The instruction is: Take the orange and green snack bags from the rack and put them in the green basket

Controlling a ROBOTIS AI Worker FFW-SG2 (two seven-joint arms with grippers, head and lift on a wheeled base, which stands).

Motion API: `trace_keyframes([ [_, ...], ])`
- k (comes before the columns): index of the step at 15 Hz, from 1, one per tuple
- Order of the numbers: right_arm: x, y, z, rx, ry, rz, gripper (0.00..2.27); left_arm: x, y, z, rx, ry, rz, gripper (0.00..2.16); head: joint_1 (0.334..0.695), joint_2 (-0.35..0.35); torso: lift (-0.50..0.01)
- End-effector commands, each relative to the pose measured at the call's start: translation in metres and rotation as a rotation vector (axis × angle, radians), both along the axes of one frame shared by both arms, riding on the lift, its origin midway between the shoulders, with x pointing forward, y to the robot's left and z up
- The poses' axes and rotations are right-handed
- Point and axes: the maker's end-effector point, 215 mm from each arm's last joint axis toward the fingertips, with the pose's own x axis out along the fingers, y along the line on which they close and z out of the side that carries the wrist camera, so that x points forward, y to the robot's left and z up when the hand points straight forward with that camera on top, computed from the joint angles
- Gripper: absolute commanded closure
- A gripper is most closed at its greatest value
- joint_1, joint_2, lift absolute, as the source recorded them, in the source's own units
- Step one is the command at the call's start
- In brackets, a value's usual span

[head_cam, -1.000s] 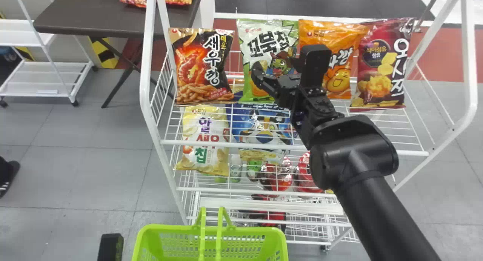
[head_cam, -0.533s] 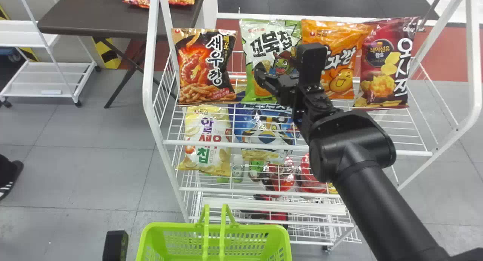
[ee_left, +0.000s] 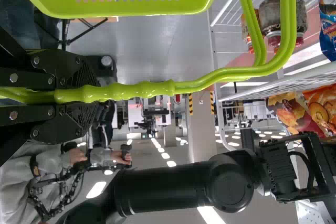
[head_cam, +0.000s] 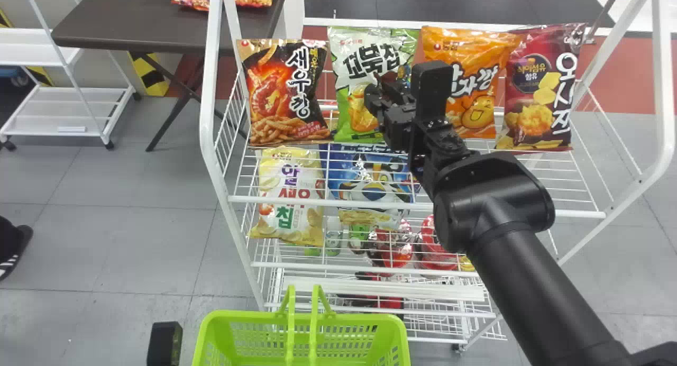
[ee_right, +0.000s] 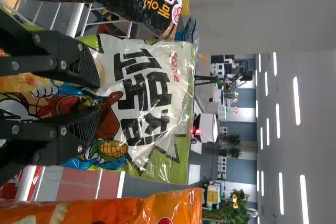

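green bag (head_cam: 351, 99) shifted left at upper centre, where right gripper (head_cam: 378, 90) was closing its jaws; left gripper (head_cam: 165, 344), lower left, had jaws pinching basket handle (ee_left: 139, 92).

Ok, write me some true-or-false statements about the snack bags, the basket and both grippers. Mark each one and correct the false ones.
1. The orange snack bag stands between the green snack bag and the maroon bag. True.
2. The left gripper holds the handle of the green basket. True.
3. The right gripper is at the maroon bag. False: it is at the green snack bag.
4. The green snack bag lies in the green basket. False: it is on the rack.
5. In the head view, the black bag is at the left end of the upper row. True.
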Motion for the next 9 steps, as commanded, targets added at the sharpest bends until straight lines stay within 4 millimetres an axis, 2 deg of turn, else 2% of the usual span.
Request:
trace_keyframes([
  [1, -0.003, 0.000, -0.001, 0.001, -0.002, 0.000, 2.13, -0.001, 0.000, 0.000, -0.001, 0.002, 0.001, 2.15, 0.695, -0.015, 0.000],
  [5, -0.018, 0.003, 0.015, 0.016, -0.021, 0.007, 2.13, -0.001, 0.000, -0.002, 0.006, 0.004, 0.000, 2.15, 0.695, -0.014, 0.000],
  [9, -0.043, 0.008, 0.030, 0.033, -0.008, 0.025, 2.13, 0.000, 0.001, -0.001, 0.006, 0.000, 0.001, 2.15, 0.695, -0.009, 0.000],
])
